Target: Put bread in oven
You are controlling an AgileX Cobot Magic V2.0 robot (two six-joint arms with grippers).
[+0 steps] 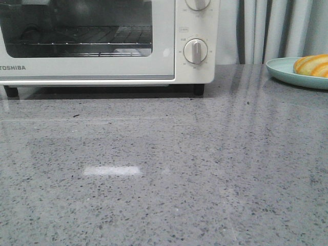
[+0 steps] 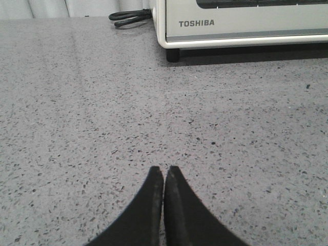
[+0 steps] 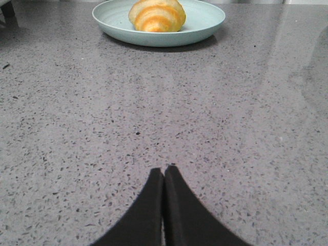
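Black fingertips of the left claw [image 2: 164,171] sit lowest in the left wrist view, pressed together tip to tip with nothing between them; the claw is clenched and empty. It hangs over bare speckled grey bench [image 2: 102,128], well short of the oven [image 2: 246,23].

Right claw [image 3: 164,171] is in the same condition in the right wrist view: fingertips meeting, clenched, nothing held. It too is over bare bench, well apart from the plate [image 3: 205,23].

Bread [image 3: 157,15] lies on the pale green plate, resting near the plate's middle, orange with paler stripes. In the front view the plate [image 1: 282,69] sits at the far right edge of the bench, partly cut off by the frame, with the bread [image 1: 311,65] on it. Plate and oven are well apart, with open bench between them.

Oven [image 1: 102,66] stands at the back left of the bench on black feet, white, with its glass door shut. A wire rack [image 1: 77,38] shows through the window. Two round white dials [image 1: 195,51] sit on the panel to the right of the door, the upper one cropped. A black cord [image 2: 130,16] lies on the bench beside the oven's corner in the left wrist view. Pale curtains [image 1: 277,28] hang behind the bench.

Neither arm appears in the front view.
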